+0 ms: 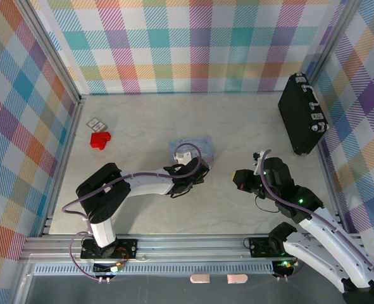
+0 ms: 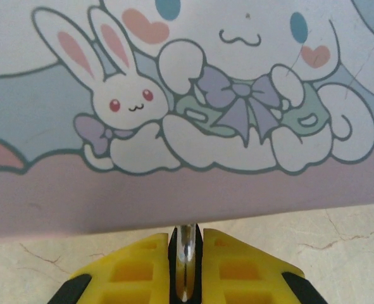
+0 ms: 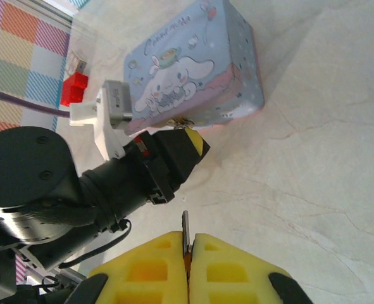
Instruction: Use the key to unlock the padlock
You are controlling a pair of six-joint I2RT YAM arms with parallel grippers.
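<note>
Pale blue tin [image 1: 207, 147] with cartoon bunny and puppy print lies mid-table on the beige marbled tabletop [image 1: 237, 120]. Red block [image 1: 100, 139] sits well left of it, with a small flat packet [image 1: 95, 123] just behind. Black case [image 1: 302, 114] leans against the right wall. Pastel plaid walls [image 1: 193, 44] surround.

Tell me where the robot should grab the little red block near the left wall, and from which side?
Probably from straight above, pinching the little red block across its left and right faces. It sits low on the pale table with bare space either side, while a small grey card lies just behind it, so a front-to-back pinch might bump that.
</note>
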